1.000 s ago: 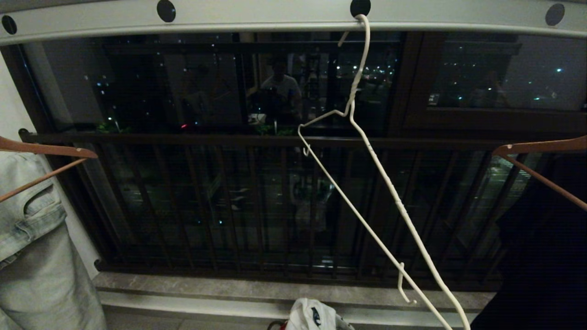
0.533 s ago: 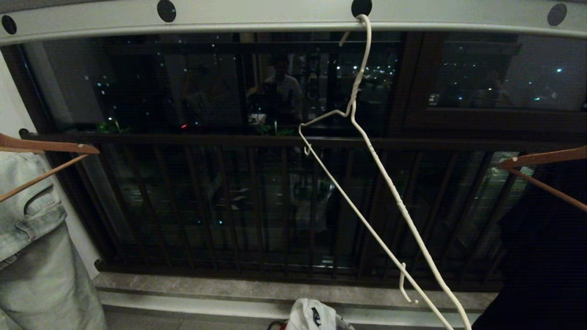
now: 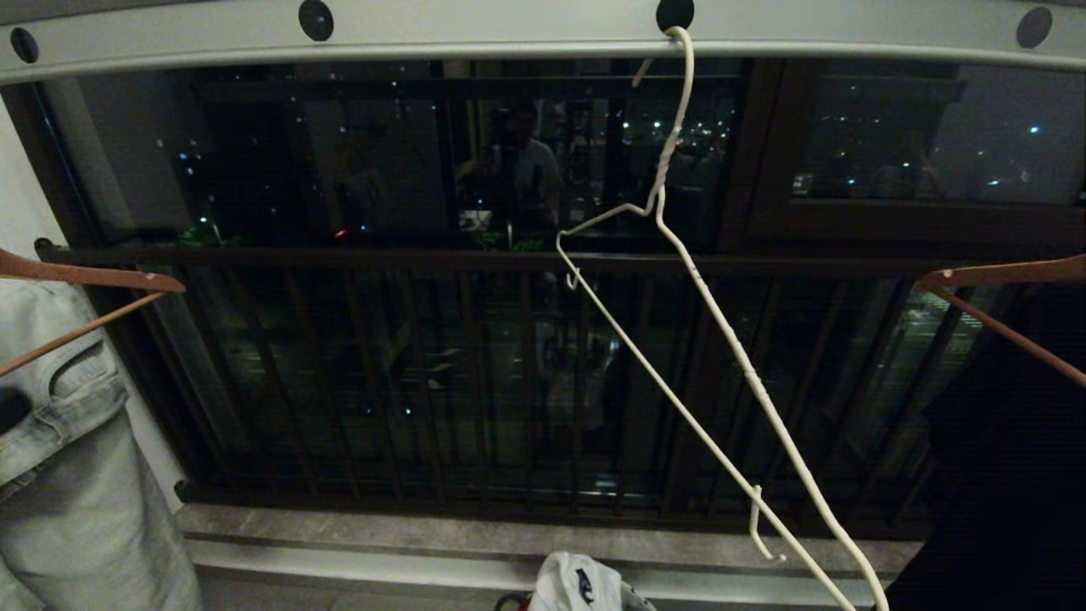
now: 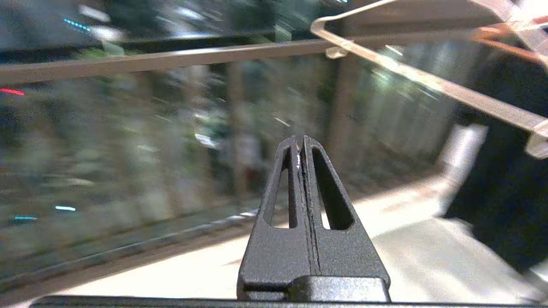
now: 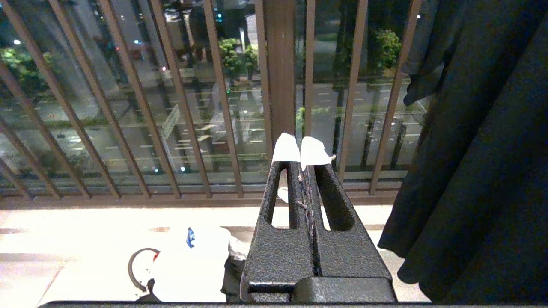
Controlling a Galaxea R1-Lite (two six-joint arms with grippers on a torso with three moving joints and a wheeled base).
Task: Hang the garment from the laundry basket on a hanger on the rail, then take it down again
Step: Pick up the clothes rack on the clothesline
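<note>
The white wire hanger [image 3: 751,374] hangs tilted from a hole in the light-grey rail [image 3: 509,34], its lower end reaching down to the right. The white garment [image 3: 577,585] lies bunched at the bottom edge of the head view. In the right wrist view the garment [image 5: 192,265] fills the laundry basket, of which only a black loop handle [image 5: 133,265] shows. My left gripper [image 4: 299,143] is shut and empty, pointing toward the railing with the hanger [image 4: 428,81] above and beside it. My right gripper [image 5: 302,149], with white-taped tips, is shut and empty above the floor.
Pale denim jeans [image 3: 76,475] hang on a brown wooden hanger [image 3: 85,276] at the left. A dark garment [image 3: 1001,475] hangs on another wooden hanger [image 3: 1001,273] at the right. The dark balcony railing [image 3: 424,259] and stone sill [image 3: 356,530] lie ahead.
A dark part of my left arm has come into the head view at the left edge, over the jeans. The wire hanger has swayed slightly to the right.
</note>
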